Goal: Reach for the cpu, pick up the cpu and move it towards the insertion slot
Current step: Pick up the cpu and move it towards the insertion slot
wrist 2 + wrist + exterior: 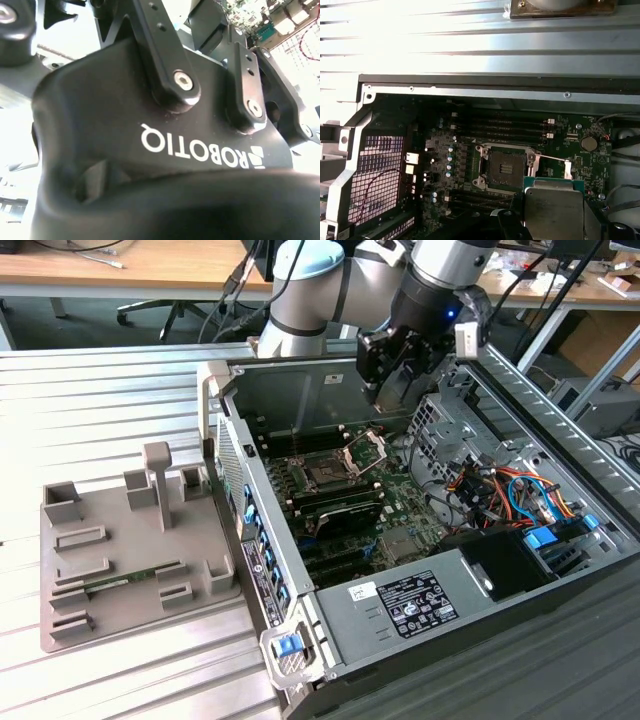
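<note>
The gripper (393, 390) hangs inside the open computer case (520, 390), above the far end of the green circuit board (395, 500) and just beyond the insertion slot (328, 472) as seen in the exterior view. In the first wrist view a small square chip with a silvery top and a paler rim, the cpu (554, 212), sits close under the camera, edged by a teal band and flanked by dark gripper parts, so the gripper appears closed on the cpu, holding it flat; the contact points themselves are hidden by the chip. The cpu lies just beside the insertion slot (506, 167) in that view, overlapping one corner of its shiny metal frame but not over the dark centre. The slot's frame stands hinged open, with the thin wire lever (552, 159) stretched out next to it, and long black memory slots (507, 127) run beyond it. In the second wrist view the black body of the gripper (165, 135) and its linkage bars show close up. Beside the case, on the ribbed metal desk (100, 390), a grey tray (130, 570) with raised plastic blocks stands well apart from the gripper.
</note>
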Controlling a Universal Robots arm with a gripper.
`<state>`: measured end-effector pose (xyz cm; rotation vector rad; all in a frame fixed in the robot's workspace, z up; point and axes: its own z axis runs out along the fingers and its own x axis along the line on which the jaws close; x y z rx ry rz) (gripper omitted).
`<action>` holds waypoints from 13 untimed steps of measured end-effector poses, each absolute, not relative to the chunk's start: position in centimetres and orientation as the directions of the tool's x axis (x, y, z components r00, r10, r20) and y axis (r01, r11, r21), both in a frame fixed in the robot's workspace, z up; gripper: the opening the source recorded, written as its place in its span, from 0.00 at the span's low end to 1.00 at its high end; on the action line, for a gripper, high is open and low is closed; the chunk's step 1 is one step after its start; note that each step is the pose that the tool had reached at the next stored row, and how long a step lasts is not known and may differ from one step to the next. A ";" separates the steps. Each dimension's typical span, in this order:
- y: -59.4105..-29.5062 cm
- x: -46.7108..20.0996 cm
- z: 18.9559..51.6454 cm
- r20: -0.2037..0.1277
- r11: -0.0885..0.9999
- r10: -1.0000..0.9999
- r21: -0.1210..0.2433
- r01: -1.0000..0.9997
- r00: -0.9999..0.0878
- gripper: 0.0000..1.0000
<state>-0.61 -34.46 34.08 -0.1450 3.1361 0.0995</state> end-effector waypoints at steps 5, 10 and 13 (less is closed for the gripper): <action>-34.0 -0.6 33.8 -0.003 0.994 -0.092 0.063 -0.092 -0.996 0.54; -33.6 -0.6 33.5 -0.003 0.994 -0.092 0.063 -0.092 -0.996 0.54; -33.3 -0.6 33.4 -0.003 0.994 -0.092 0.063 -0.092 -0.996 0.54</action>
